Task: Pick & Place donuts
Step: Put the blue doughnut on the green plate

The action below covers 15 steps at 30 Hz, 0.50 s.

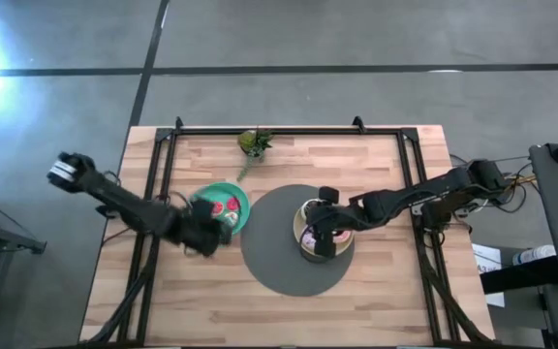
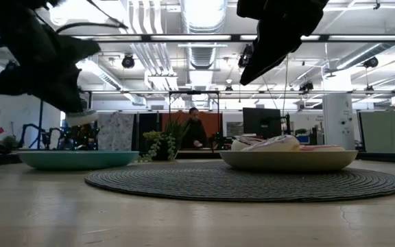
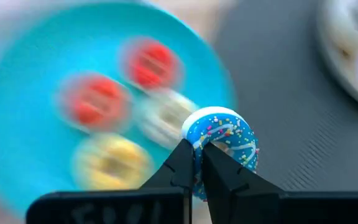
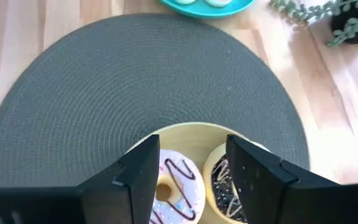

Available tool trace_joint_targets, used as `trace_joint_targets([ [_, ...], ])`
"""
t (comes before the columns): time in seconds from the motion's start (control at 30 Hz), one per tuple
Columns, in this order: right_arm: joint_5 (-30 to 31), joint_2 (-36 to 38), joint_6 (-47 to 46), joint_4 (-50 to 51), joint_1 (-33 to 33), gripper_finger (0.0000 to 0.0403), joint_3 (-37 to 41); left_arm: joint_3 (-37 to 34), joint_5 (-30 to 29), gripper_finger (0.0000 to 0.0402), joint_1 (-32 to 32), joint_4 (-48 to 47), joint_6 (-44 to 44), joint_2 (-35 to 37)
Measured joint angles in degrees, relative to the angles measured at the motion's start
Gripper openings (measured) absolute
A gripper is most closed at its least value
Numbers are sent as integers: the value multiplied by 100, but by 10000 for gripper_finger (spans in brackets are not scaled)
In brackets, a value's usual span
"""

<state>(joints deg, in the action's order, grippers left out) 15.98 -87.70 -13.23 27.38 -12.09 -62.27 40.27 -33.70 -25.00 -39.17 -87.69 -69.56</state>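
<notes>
From above, we cannot resolve the left gripper (image 1: 204, 236); it sits over the teal plate's (image 1: 243, 199) lower left part, toward the tabletop's left side. Its wrist view shows the jaws pinched shut on a blue sprinkled donut (image 3: 224, 138), held above the plate rim; beneath lie two red donuts (image 3: 95, 102), a pale one and a yellow donut (image 3: 112, 163), all blurred. The right gripper (image 4: 192, 165) hangs with jaws spread, holding nothing, over the pale-yellow plate (image 4: 185, 134) on the mat; its fingers cut off a lilac donut (image 4: 178, 183) and a brown-and-white donut (image 4: 224, 186). The left arm reaches in from the left edge, the right from the right.
</notes>
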Motion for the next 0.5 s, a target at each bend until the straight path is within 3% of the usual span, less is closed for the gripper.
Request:
trace_joint_targets([
  [0.1, 73, 10, 4, -24, 3, 173, -8, -20, -32, 1, 819, -818, 287, 494],
  [0.2, 73, 11, -11, -67, 3, 171, -3, -26, 229, 1, 1783, -710, 1240, 778],
  [0.37, 76, -4, -33, -157, 3, 171, 3, -43, 963, 1, 3114, -224, 2813, 483],
  [0.5, 76, -15, -160, -150, 2, 171, 3, -67, 1415, 0, 3661, -211, 3397, 141],
])
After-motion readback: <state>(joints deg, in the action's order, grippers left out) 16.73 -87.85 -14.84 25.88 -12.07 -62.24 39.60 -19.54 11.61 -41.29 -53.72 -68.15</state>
